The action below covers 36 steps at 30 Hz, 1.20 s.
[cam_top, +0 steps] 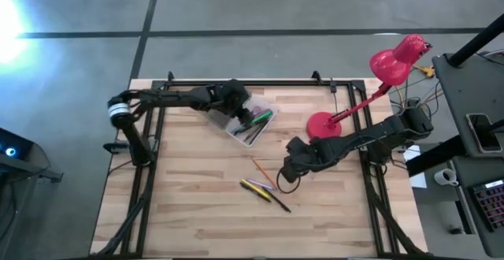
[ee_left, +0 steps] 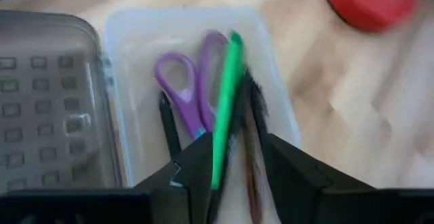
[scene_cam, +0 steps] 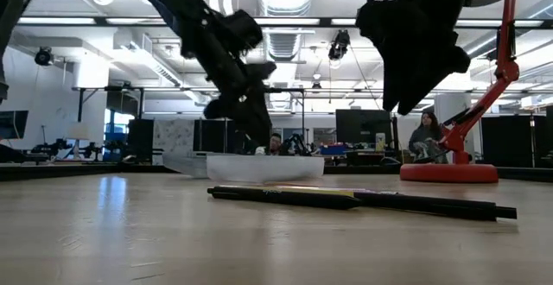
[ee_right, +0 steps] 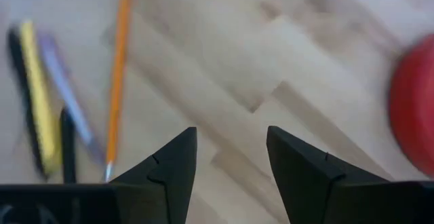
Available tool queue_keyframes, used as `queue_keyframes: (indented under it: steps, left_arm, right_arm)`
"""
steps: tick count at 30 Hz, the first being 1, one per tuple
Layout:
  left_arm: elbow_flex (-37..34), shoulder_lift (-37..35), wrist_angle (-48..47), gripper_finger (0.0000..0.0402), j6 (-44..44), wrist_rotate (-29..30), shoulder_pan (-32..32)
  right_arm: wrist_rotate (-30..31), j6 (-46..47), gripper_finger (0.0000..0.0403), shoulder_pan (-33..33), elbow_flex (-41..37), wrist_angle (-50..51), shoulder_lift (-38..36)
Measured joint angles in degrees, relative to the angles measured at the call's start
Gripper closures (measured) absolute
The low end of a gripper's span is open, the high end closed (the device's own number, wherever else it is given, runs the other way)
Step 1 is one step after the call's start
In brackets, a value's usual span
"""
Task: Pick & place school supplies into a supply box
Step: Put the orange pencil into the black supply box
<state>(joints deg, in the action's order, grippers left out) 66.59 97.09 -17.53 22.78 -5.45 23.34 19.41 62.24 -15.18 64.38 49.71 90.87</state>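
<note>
The right gripper (ee_right: 228, 159) has its fingers spread and empty above the worktop (cam_top: 189, 213). The orange pencil (cam_top: 262, 172) lies just to its left, long axis running near-right to far-left. The left gripper (ee_left: 232, 163), fingers spread, hovers over the box (cam_top: 246, 120), green marker (ee_left: 225, 112) between them.

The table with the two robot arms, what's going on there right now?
The arms are loading school supplies into the clear supply box. The left gripper is over the open box, its fingers either side of a green marker; purple scissors already lie inside. The right gripper is open and empty above the table, near an orange pencil and a few pens still on the wood. A red desk lamp stands at the back right.
</note>
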Motion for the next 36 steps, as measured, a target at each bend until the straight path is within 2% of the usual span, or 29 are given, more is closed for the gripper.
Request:
queue_keyframes:
  steps: [4,7,10,14,18,20,26,32,36]
  left_arm:
    - [-4.5,-8.9,-0.3,0.0285,-4.8,-2.4,-5.7]
    - [-10.0,-16.2,-0.2,0.0284,-4.6,-2.6,-11.2]
    - [-16.4,-23.2,2.3,0.0284,2.2,-0.9,-16.8]
    - [-26.4,-30.4,11.3,0.0284,13.5,6.0,-24.2]
    - [-34.6,-35.5,21.3,0.0284,22.7,12.2,-29.7]
    - [-37.2,-37.2,22.9,0.0284,26.4,14.0,-31.7]
    - [-39.1,-39.8,23.1,0.0284,29.3,17.9,-34.8]
    - [-38.3,-40.2,23.0,0.0284,29.3,17.9,-35.0]
    - [-38.4,-40.2,22.6,0.0284,29.3,17.9,-35.0]
  right_arm:
    - [-6.0,-11.7,0.0232,-0.2,-0.8,-4.9,0.1]
    - [-6.3,-16.7,0.0232,-0.7,-2.0,-9.2,1.0]
    - [-6.5,-15.8,0.0232,-0.7,-2.3,-12.7,3.4]
    - [-7.5,-14.4,0.0232,-0.5,1.6,-14.5,9.2]
    - [-7.1,-11.6,0.0232,-0.6,10.3,-8.8,16.8]
    - [-6.1,-10.2,0.0232,-0.2,14.4,-3.4,20.6]
    - [-11.9,-11.5,0.0232,0.9,21.1,-1.1,28.3]
    - [-11.0,-7.8,0.0236,1.0,22.5,-0.9,30.3]
    - [-9.1,-8.1,0.0253,1.6,22.6,-1.2,31.8]
